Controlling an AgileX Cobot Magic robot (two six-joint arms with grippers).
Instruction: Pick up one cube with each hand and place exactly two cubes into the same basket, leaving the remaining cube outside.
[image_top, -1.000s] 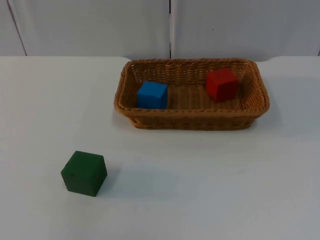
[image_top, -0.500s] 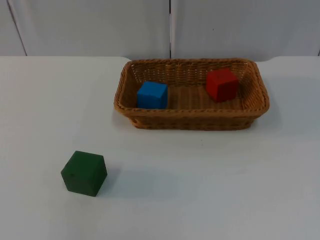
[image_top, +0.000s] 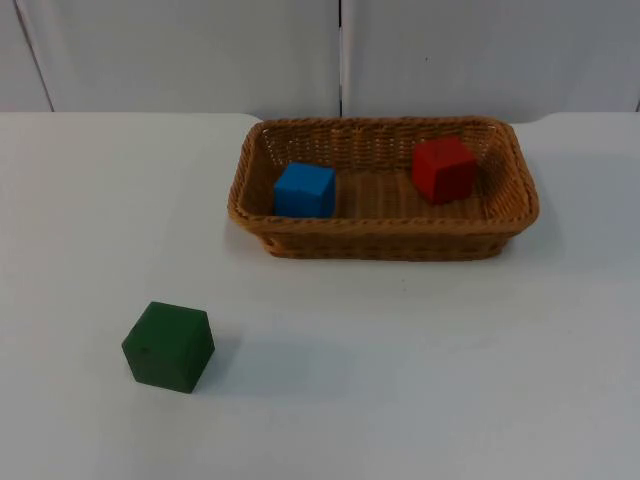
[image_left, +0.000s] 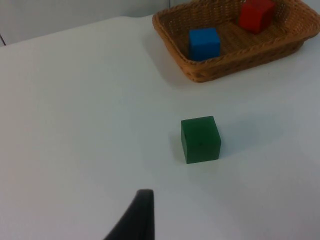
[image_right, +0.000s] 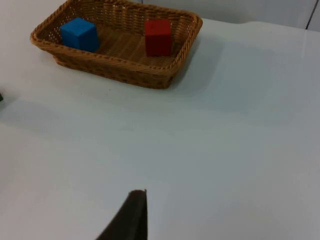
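We see a bright, even light on the white table top (image_top: 420, 370). The dark green wooden cube (image_top: 169, 345) drops a soft grey shadow to its right. The brown woven wicker basket (image_top: 384, 240) has a thin dark shadow under its near wall. There is no glare. The wrist views look a little soft.

a white table top (image_top: 420, 380) ends at a grey partition wall (image_top: 180, 50).

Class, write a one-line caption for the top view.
Blue cube and red cube inside wicker basket; green cube outside on table.
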